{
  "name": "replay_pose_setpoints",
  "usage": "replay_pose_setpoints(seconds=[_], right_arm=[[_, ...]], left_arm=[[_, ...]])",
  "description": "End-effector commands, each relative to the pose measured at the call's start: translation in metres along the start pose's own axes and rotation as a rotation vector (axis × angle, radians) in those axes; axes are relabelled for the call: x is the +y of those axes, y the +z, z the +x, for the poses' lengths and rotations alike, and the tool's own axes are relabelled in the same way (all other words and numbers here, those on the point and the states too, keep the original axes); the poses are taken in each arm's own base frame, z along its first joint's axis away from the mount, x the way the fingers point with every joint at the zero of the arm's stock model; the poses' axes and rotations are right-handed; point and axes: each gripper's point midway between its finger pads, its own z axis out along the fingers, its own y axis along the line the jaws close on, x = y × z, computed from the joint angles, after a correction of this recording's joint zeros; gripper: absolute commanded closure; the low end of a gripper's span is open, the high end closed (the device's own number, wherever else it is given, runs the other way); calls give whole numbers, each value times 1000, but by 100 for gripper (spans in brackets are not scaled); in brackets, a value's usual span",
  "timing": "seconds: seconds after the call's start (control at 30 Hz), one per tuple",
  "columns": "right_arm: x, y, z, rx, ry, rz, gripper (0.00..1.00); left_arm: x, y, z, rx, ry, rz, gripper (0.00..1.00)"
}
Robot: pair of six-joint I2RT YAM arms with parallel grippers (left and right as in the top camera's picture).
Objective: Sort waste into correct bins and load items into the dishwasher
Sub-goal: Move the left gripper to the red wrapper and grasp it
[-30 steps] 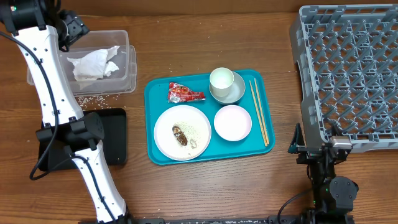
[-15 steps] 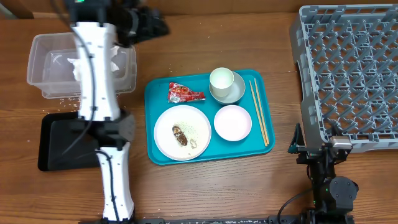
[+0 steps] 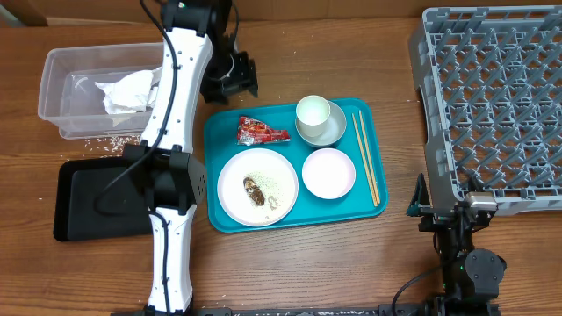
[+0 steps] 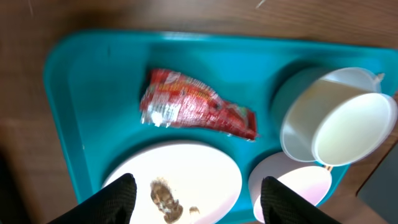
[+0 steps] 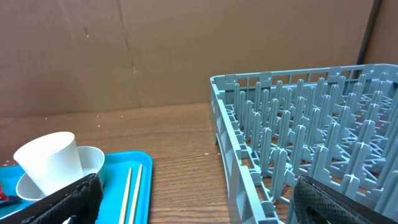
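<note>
Overhead, only the napkins lie in the clear tub; the red wrapper, soiled plate, bowl, cup and chopsticks sit on the teal tray, the dish rack holds nothing, and the left gripper, over the wrapper, and the right gripper are spread, empty.

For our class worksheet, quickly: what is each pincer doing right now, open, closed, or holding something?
Left pincer: open, holding nothing.
Right pincer: open, holding nothing.
</note>
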Motion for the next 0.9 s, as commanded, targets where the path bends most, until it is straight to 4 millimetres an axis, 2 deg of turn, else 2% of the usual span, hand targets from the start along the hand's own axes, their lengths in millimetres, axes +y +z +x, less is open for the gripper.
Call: replay_pose_setpoints(seconds=[0.0, 0.13, 0.2, 0.27, 0.37, 0.47, 0.7, 0.87], right_arm=[[-1, 0, 2, -5, -4, 5, 0], [-1, 0, 2, -5, -4, 5, 0], [-1, 0, 2, -5, -4, 5, 0], [-1, 0, 2, -5, -4, 5, 0], [-1, 0, 2, -5, -4, 5, 0], [-1, 0, 2, -5, -4, 5, 0], [-1, 0, 2, -5, -4, 5, 0], [-1, 0, 2, -5, -4, 5, 0]], left_arm=[[3, 20, 15, 85, -257, -29, 34], [4, 47, 20, 111, -465, -75, 28], [1, 60, 15, 98, -505, -64, 28], [-7, 73, -3, 37, -538, -22, 34], [-14, 75, -14, -3, -560, 14, 37], [-16, 78, -17, -24, -604, 12, 41], [-16, 99, -4, -37, -661, -67, 41], [-15, 112, -4, -63, -662, -91, 41]])
